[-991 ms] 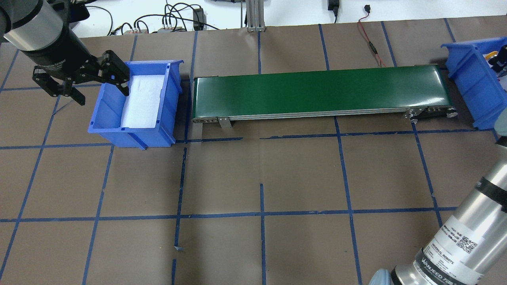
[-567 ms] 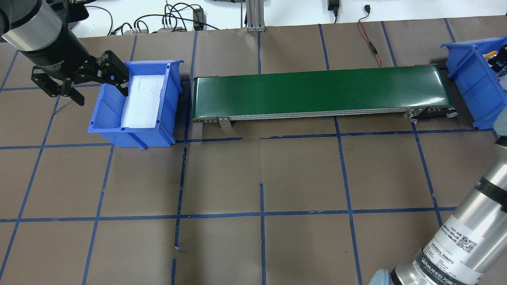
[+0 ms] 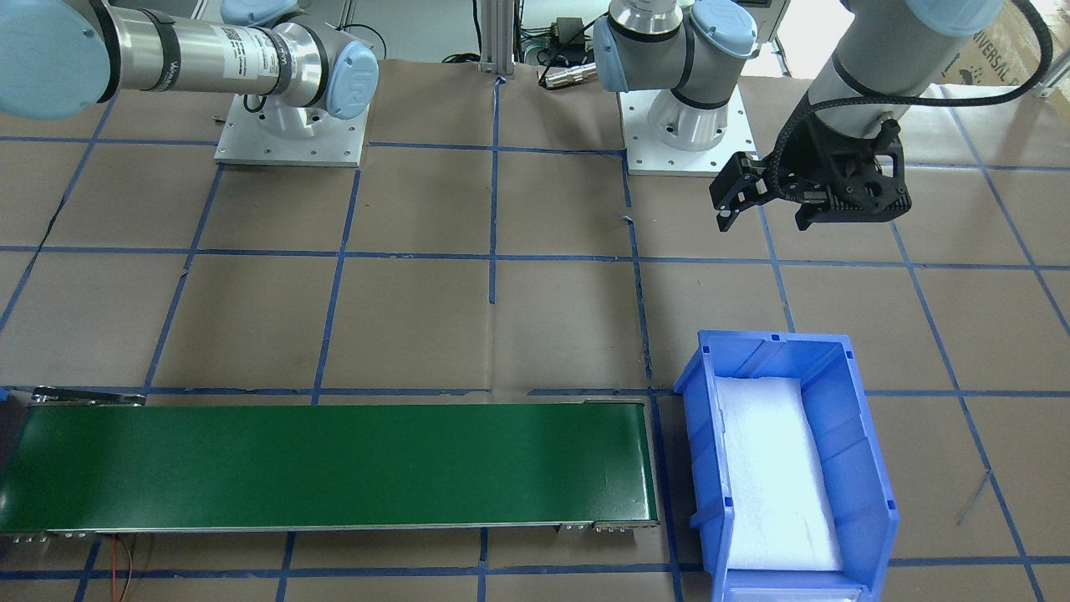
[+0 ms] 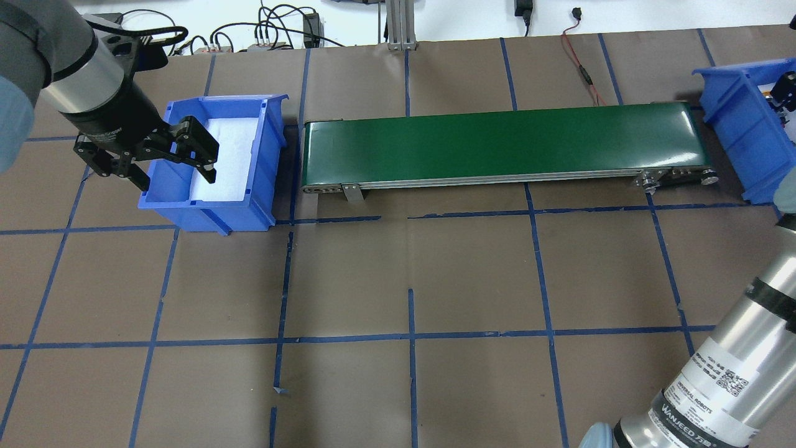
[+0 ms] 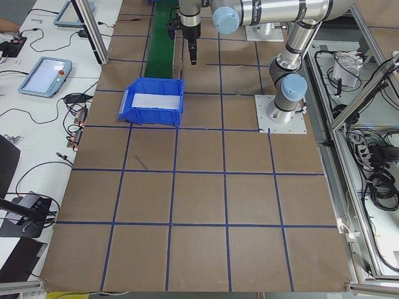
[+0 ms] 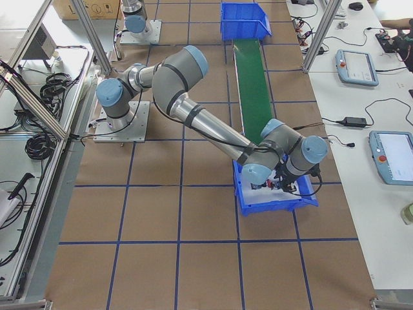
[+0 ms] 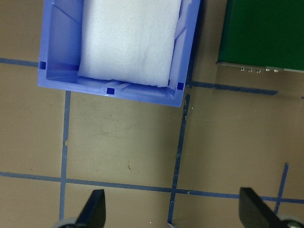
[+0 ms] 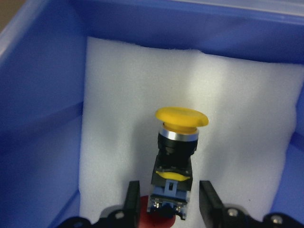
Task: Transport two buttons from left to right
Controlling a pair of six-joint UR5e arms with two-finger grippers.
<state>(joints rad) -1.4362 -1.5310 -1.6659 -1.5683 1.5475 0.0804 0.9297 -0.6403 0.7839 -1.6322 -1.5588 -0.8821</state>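
Observation:
The yellow button [image 8: 180,118], a yellow mushroom cap on a black-grey body, lies on white foam in the right blue bin [image 4: 734,124]. A red cap [image 8: 154,219] peeks out under its base; the rest of the red button is hidden. My right gripper [image 8: 169,187] is inside this bin, its fingers [image 8: 134,197] on either side of the yellow button's body with small gaps, so it is open. My left gripper [image 4: 176,176] is open and empty above the table just on the near side of the left blue bin [image 4: 211,205], which holds only white foam.
A green conveyor belt [image 4: 497,143] runs between the two bins and carries nothing. The brown table [image 4: 410,280] has a grid of blue tape lines. Cables lie along the far edge. The right arm's tube [image 4: 734,367] crosses the near right corner.
My left gripper has moved toward the near side and to the right, over the table just on the near side of the left bin. It stays open.

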